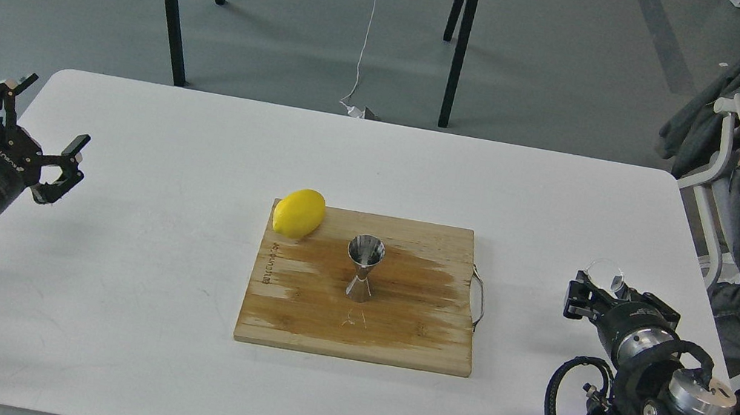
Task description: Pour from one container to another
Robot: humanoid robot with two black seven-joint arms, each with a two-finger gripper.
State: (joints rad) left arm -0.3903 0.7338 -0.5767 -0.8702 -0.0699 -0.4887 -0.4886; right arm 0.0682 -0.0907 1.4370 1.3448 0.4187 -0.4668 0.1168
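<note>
Here the right gripper (pixel 599 285) is clamped on the cup (pixel 606 272), the left gripper (pixel 46 123) spread wide, the jigger (pixel 363 268) upright on the board (pixel 423 337).

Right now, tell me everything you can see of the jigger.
The jigger is a small shiny steel hourglass: two cones joined at a narrow waist. It stands upright, wide mouth up, near the middle of the wooden board, on a darker, wet-looking patch of the wood. The inside of the top cone mirrors the room; whether it holds liquid cannot be told. A lemon lies apart to its upper left. Only the board touches it; neither pincer is near.
</note>
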